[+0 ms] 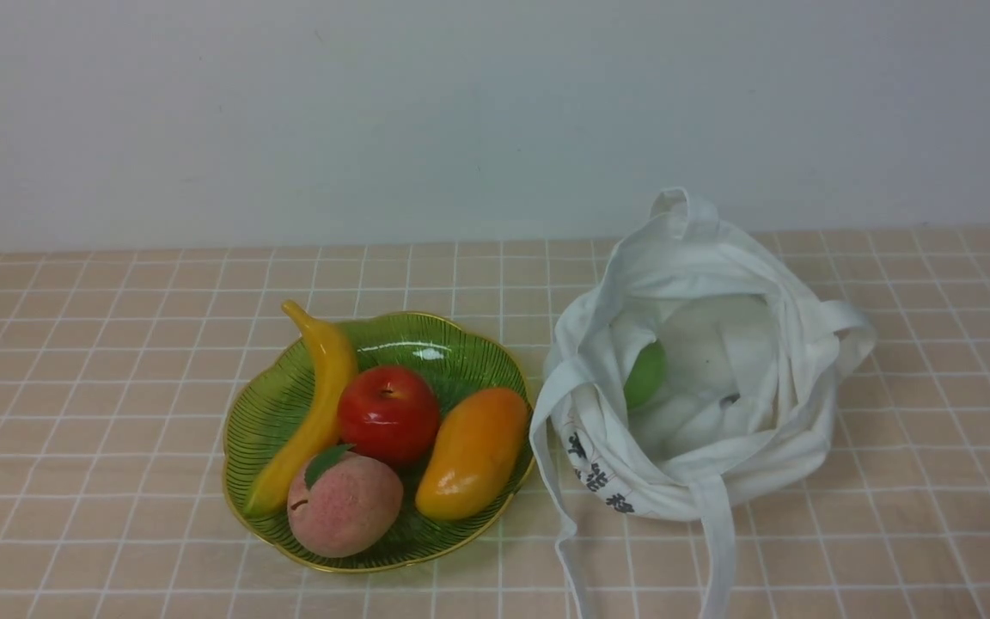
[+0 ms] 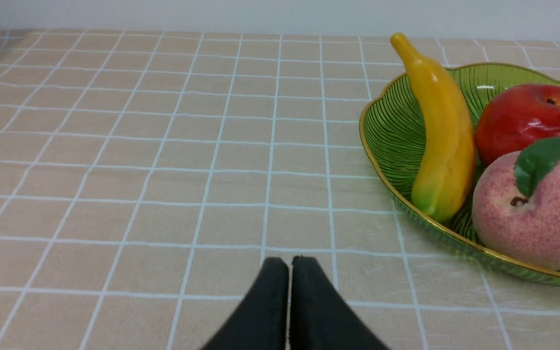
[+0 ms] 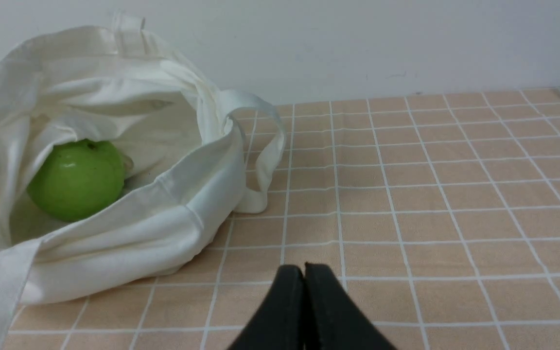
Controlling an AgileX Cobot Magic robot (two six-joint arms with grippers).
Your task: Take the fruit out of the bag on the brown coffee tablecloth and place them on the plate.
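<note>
The white cloth bag [image 1: 718, 481] stands open on the checked brown tablecloth [image 1: 117, 344], to the right of the green plate [image 1: 461, 348]. A green apple [image 1: 645, 374] lies inside the bag against its left wall; it also shows in the right wrist view [image 3: 77, 179]. The red apple [image 1: 388, 414] sits on the plate, also in the left wrist view [image 2: 528, 119]. My left gripper [image 2: 289, 262] is shut and empty, low over bare cloth, well apart from the plate [image 2: 396, 131]. My right gripper [image 3: 304, 270] is shut and empty, beside the bag [image 3: 163, 218]. Neither gripper shows in the front view.
The plate also holds a yellow banana [image 1: 314, 404], a peach with a leaf [image 1: 345, 503] and an orange mango [image 1: 471, 451]. The bag's long straps [image 1: 718, 550] trail toward the front edge. A pale wall [image 1: 495, 112] bounds the table at the back.
</note>
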